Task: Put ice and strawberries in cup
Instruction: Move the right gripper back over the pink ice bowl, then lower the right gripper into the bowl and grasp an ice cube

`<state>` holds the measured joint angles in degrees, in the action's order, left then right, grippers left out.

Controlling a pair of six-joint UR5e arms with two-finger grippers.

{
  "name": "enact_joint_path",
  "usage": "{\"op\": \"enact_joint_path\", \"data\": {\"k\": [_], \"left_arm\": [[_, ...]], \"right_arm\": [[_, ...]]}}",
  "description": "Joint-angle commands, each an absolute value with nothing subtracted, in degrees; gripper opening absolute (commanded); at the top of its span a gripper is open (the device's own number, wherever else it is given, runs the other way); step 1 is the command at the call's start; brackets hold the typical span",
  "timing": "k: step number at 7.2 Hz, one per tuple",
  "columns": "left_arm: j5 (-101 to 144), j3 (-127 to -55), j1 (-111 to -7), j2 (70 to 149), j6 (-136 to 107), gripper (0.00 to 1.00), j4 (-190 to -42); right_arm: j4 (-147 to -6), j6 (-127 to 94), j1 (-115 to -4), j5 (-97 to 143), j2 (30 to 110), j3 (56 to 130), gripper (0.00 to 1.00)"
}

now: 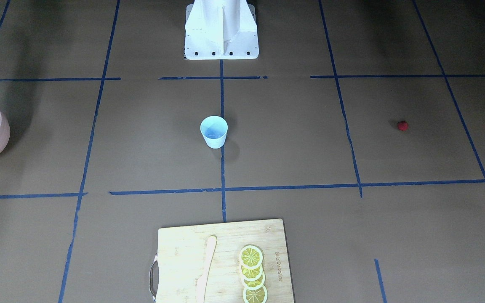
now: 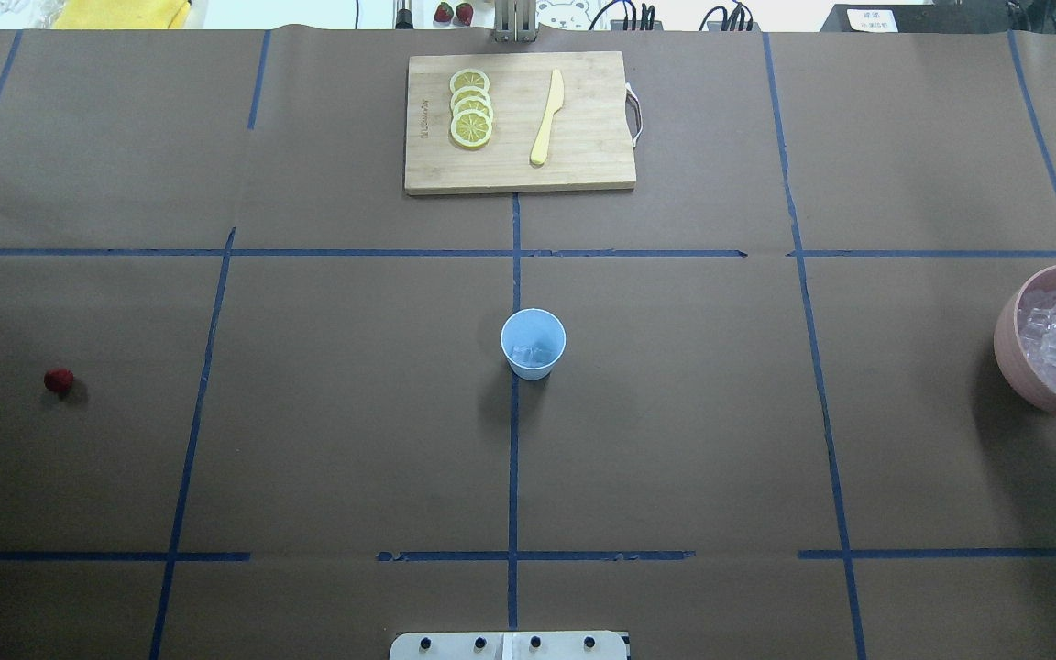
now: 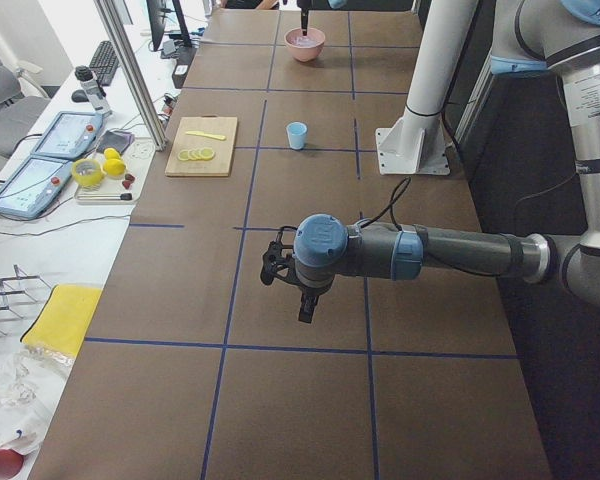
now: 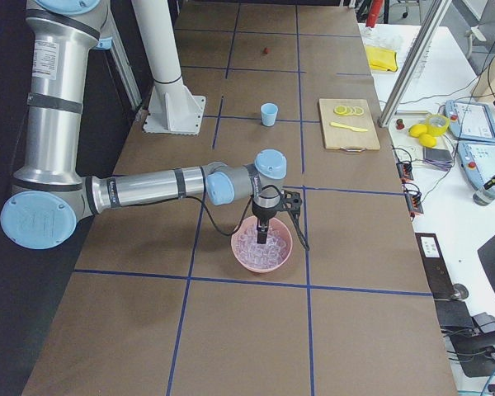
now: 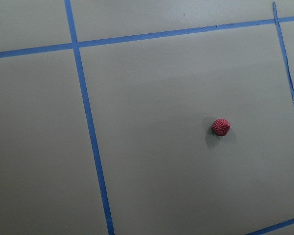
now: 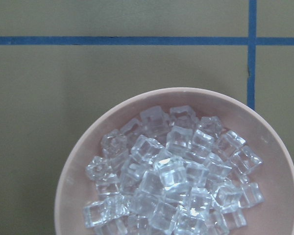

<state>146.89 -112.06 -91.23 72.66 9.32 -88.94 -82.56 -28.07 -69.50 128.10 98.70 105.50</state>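
Pink bowl heaped with ice, set at the table's right end, well apart from the cup. Right gripper hanging straight over the heap, tips close to the cubes; finger spread too small and cut off to tell. Pale-blue cup upright at table centre, on the middle tape line; possibly 1 or 2 clear cubes at its bottom, not certain. 1 strawberry lying loose on the paper at the far left end, untouched. Left gripper held above that end, pointing down, clear of the surface; cannot tell open or closed from the side view. Step judged in hand: fetching ice from the bowl. Next move judged to call for a short drop into the heap, a closing on 1 slippery cube, then a long carry across to the cup's rim. Berry pick-up by the left arm judged not yet begun. Surface: brown paper gridded with blue tape; wooden cutting board at the far edge bearing 4 lemon slices and a pale knife. Room: white robot base; side bench with 2 tablets, a keyboard, a yellow cloth.
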Motion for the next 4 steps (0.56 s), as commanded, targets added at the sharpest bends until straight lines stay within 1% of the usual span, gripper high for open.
{"op": "enact_joint_path", "data": {"k": [1, 2, 3, 4], "left_arm": [[146.95, -112.06, -91.23, 72.60, 9.32, 1.00, -88.95], [146.95, -112.23, -91.23, 72.68, 9.32, 1.00, -88.95], [146.95, -112.24, -91.23, 72.60, 9.32, 1.00, -88.95], [146.95, -112.24, -91.23, 72.60, 9.32, 1.00, -88.95]], "right_arm": [[-77.39, -35.11, -69.70, 128.06, 98.44, 100.93, 0.98], [-69.51, -40.64, -69.70, 127.97, 98.52, 97.33, 0.97], [-66.39, -43.22, -69.70, 127.97, 98.53, 96.08, 0.96], [-66.27, -43.33, -69.70, 127.88, 98.53, 96.06, 0.93]]}}
